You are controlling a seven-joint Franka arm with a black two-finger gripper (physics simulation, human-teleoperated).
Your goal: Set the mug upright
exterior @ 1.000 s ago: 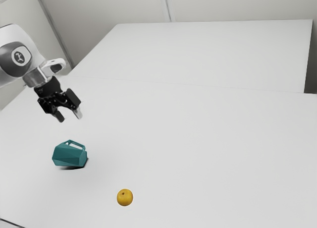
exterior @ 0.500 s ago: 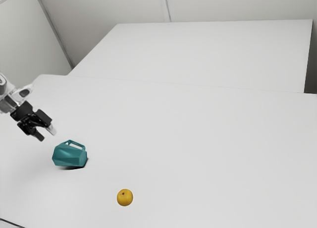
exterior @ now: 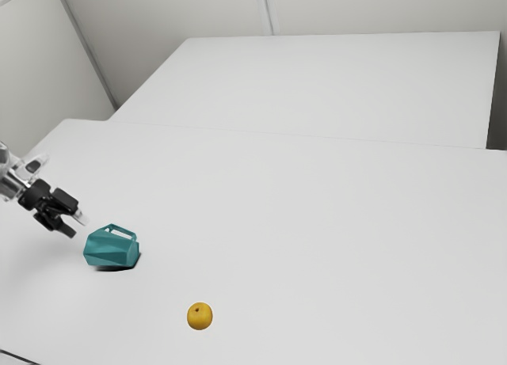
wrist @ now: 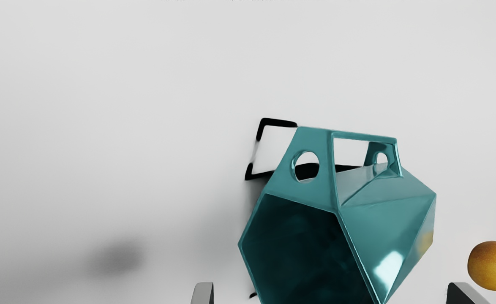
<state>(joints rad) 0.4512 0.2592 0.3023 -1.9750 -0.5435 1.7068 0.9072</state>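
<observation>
Robot arm and tipped mug. The mug [exterior: 111, 249] lies on its side on the table [exterior: 317, 222], its open mouth [wrist: 303, 253] facing the gripper [exterior: 78, 228] and its handle [wrist: 364, 136] uppermost; the upright pose is not met. The gripper is just beside the mug, on its mouth side, released and holding nothing: the two fingers [wrist: 203, 294] stand wide apart. A yellow-orange fruit [exterior: 200, 316] rests on the table beyond the base end of the mug, apart from it.

Likely sources of failure, by judgement: (a) the mug's body appears nearly as wide as the opening between the fingers, so that a slightly misaligned approach could land a fingertip on the rim and push the mug toward the fruit; (b) closure on the slanted, glossy facets could let the mug twist or slip; (c) incomplete rotation before release could set the mug down on an edge of its base, from which it may topple back.
</observation>
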